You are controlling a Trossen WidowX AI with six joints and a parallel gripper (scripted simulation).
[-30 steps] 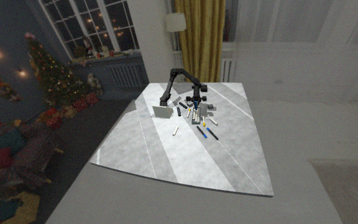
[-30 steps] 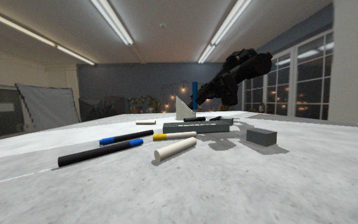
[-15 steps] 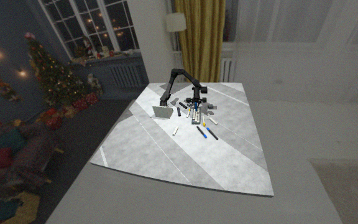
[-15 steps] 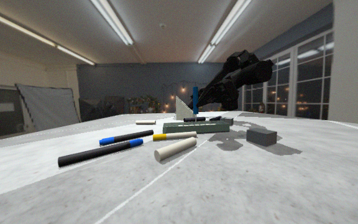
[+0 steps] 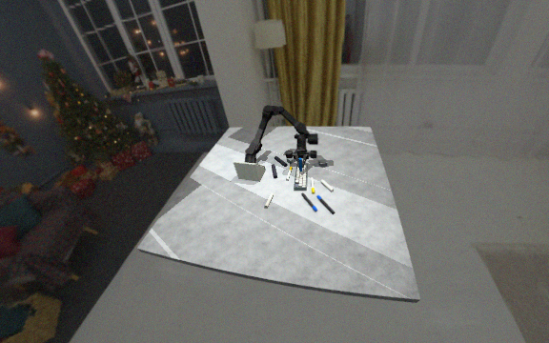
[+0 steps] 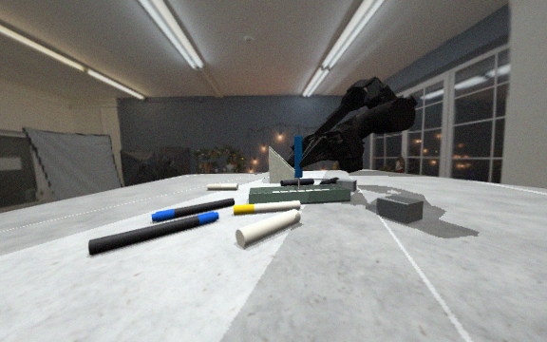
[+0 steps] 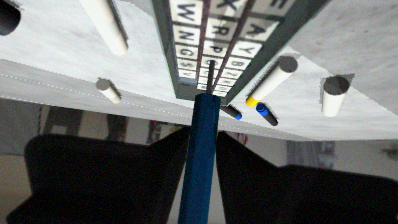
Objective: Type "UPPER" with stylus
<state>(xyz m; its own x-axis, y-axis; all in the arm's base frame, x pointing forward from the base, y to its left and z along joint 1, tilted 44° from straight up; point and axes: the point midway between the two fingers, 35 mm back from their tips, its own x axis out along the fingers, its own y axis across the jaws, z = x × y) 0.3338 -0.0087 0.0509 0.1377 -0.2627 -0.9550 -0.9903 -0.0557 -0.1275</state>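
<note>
My gripper point(image 5: 301, 158) point(image 7: 203, 136) is shut on the blue stylus point(image 5: 300, 165) point(image 6: 298, 157) point(image 7: 201, 160), which stands upright with its thin metal tip down. The green-framed keyboard point(image 5: 299, 189) point(image 6: 273, 196) point(image 7: 184, 94) lies flat below, with white lettered keys. In the wrist view the tip overlaps the middle key row, just nearer than the P key point(image 7: 216, 50); R and X lie farther up that row. In the exterior view the tip reaches the keyboard's top. Whether a key is pressed, and which one, I cannot tell. The stylus hides part of the key under it.
A pale upright panel point(image 5: 250, 171) point(image 6: 279, 168) stands by the arm's base. A dark grey block point(image 5: 322, 164) point(image 6: 399, 209) lies beside the keyboard. A yellow-tipped white pen point(image 5: 313, 185) point(image 6: 273, 207), a white stick point(image 5: 327, 185) point(image 6: 269, 228) and two blue-tipped black pens lie near it.
</note>
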